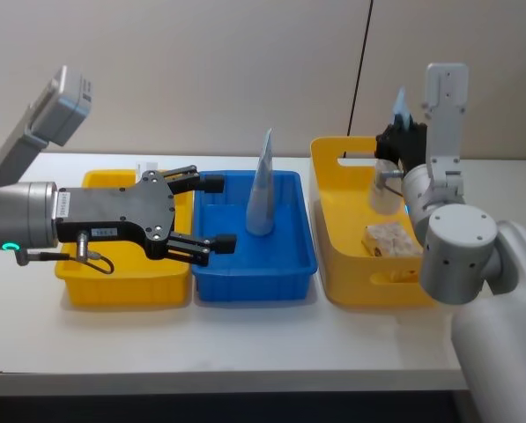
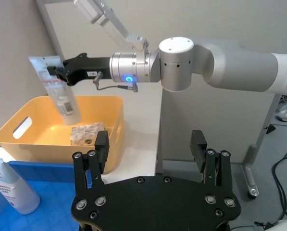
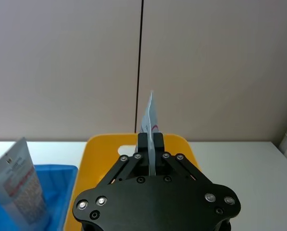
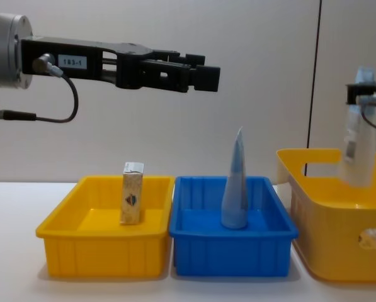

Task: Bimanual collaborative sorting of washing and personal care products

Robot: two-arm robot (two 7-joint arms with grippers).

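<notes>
Hanging from the right gripper [image 2: 54,76], a pale tube with printed label [image 2: 61,94] is pinched at its flat crimped end, cap end down, over the large yellow handled bin [image 1: 329,229] on the robot's right. The right wrist view shows the jaws closed tight on the thin crimp. That seam is the stiffest part of such a tube; the body below looks soft and would likely dent under a hard squeeze, and its glossy skin could slip, so holding the crimp seems the safer choice. The tube appears light and hangs slightly tilted.

A white block-shaped pack [image 1: 391,239] already lies on the floor of that bin, under the tube; it looks soft-wrapped and squashable, best taken across its short sides.

The left gripper [image 1: 217,212] hovers high above the blue tray [image 1: 298,256], fingers spread wide and empty. Below it a pale blue tapered tube [image 1: 262,185] stands upright on its cap in the blue tray, likely easy to topple; gripping near the narrow top would suit it.

A small beige carton [image 4: 131,193] stands upright in the small yellow tray [image 4: 62,229] on the left, stiff and light, though thin card could crush under force
</notes>
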